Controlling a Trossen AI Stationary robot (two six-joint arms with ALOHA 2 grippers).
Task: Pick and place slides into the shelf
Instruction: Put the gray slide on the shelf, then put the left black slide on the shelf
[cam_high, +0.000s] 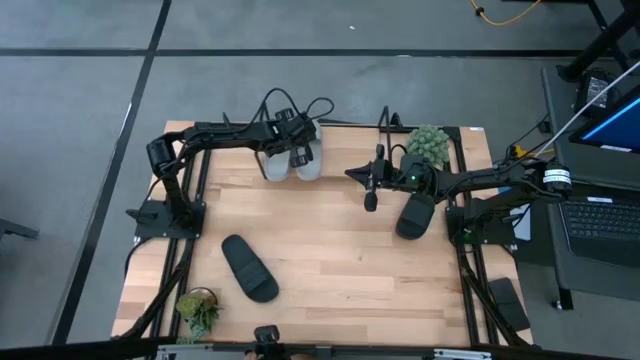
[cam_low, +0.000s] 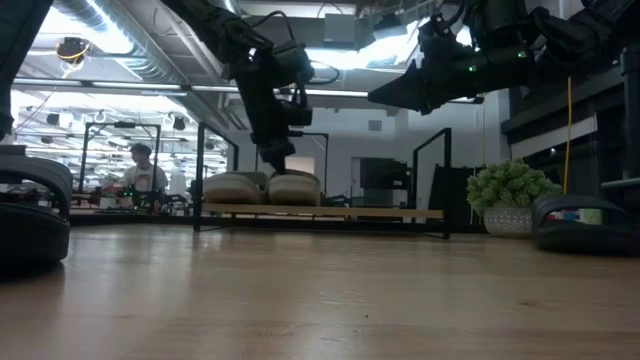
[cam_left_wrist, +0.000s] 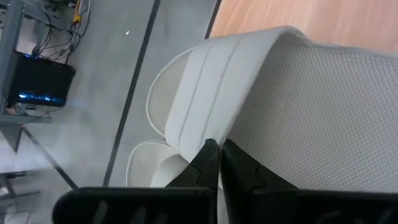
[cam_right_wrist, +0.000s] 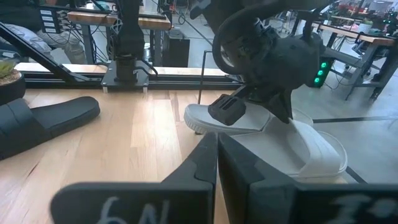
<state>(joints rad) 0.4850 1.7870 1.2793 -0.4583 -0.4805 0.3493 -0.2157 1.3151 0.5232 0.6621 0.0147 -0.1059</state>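
My left hand (cam_high: 300, 152) sits at the desk's twelve o'clock edge, fingers (cam_left_wrist: 208, 163) pressed together, right over the two light grey slides (cam_high: 289, 163). In its wrist view the closed fingertips meet the wide strap of one grey slide (cam_left_wrist: 217, 93), which is smooth with two stitched grooves; the footbed beside it has a fine dotted texture. In the low view the pair rest side by side on the shelf (cam_low: 320, 212), a low black wire rack with a pale wooden base.

My right hand (cam_high: 372, 190) hangs around two o'clock, fingers (cam_right_wrist: 205, 158) closed with nothing between them. The only writing I can find is pale handwritten marks on the hand's body in the right wrist view, something like "6N", not clearly legible.

One black slide (cam_high: 415, 214) lies just beside the right arm at three o'clock, and the other black slide (cam_high: 249, 267) lies at seven o'clock, angled, well apart from the shelf. Both are plain matte black, with no brand I can read. A small potted plant (cam_high: 428, 144) stands at one o'clock, another (cam_high: 198, 306) at the seven o'clock corner.
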